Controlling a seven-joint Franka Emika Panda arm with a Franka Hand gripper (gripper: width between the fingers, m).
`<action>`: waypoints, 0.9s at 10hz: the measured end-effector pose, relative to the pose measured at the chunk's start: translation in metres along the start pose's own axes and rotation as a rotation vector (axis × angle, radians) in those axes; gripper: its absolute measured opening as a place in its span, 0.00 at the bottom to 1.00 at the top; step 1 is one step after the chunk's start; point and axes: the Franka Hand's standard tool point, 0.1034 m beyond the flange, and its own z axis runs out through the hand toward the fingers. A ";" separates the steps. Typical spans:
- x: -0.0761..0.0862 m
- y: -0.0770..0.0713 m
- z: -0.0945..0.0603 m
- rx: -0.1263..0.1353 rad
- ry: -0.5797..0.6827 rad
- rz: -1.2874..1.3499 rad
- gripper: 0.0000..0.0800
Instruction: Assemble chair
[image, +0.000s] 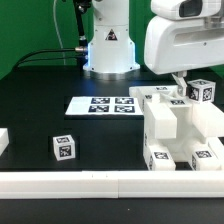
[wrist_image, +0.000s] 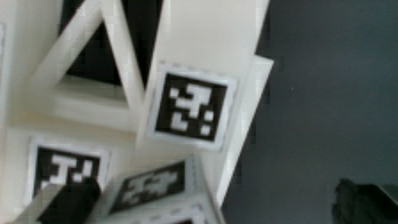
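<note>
My tool (image: 183, 84) hangs close over the clustered small white plastic chair pieces (image: 170, 125) with black-and-white square tags, at the exterior view's right of the black table (image: 40, 95), and its jaws are parted.

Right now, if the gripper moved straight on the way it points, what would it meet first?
Most likely the tagged white chair piece directly below the gripper; depth is hard to judge.
</note>
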 end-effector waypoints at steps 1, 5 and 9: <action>0.000 0.001 0.000 0.000 0.000 0.001 0.52; -0.001 0.005 0.001 -0.001 -0.001 0.049 0.35; 0.010 0.011 0.002 -0.001 0.012 0.471 0.35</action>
